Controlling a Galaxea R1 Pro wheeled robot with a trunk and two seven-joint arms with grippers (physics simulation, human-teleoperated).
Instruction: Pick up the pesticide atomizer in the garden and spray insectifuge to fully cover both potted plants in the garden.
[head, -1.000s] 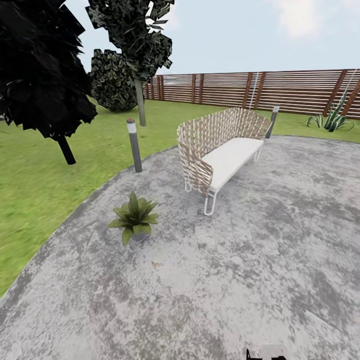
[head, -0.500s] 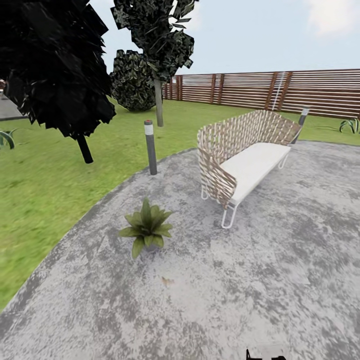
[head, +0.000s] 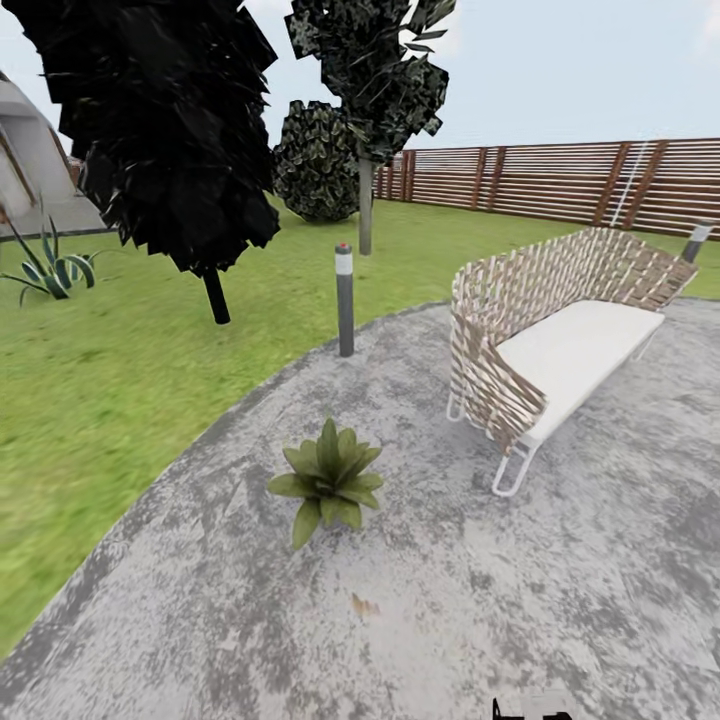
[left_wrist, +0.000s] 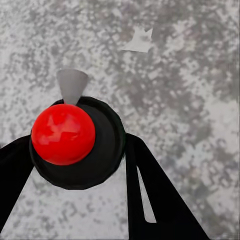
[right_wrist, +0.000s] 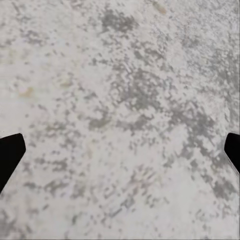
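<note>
Grey mottled stone patio (head: 560, 600) underfoot, lawn (head: 120, 360) curving round its left edge, slatted wooden fence (head: 560, 180) along the far side.

Pesticide atomizer (left_wrist: 75, 142) seen from above in left wrist view: red round top, dark body, pale grey nozzle cone jutting out. Clamped between the two black fingers (left_wrist: 160, 200) of left gripper (left_wrist: 75, 165), one finger on each side of the body. Speckled patio stone below it.

Right gripper (right_wrist: 120, 150): two dark fingertips (right_wrist: 10, 152) at opposite margins of right wrist view, spread wide, nothing between them but bare stone.

One potted plant (head: 328, 480) on the patio, near its left edge: low rosette of pointed green leaves, pot hidden under the foliage. Small brownish fleck (head: 362, 605) on the stone just nearer the robot.

Grey bollard lamp (head: 344, 300) with white band and red-dotted cap at the patio's edge, beyond the plant. Woven wicker bench (head: 545, 350) with white cushion and white wire legs on the patio, right of the plant, well apart from it. Second bollard (head: 695, 242) behind the bench's far end.

Dark-leaved trees (head: 170, 130) on the lawn, rounded bush (head: 318, 160) by the fence. Spiky agave-like plant (head: 50, 268) at far left, beside a grey building corner (head: 30, 150).

Dark bit of robot body (head: 530, 710) at bottom margin of head view.
</note>
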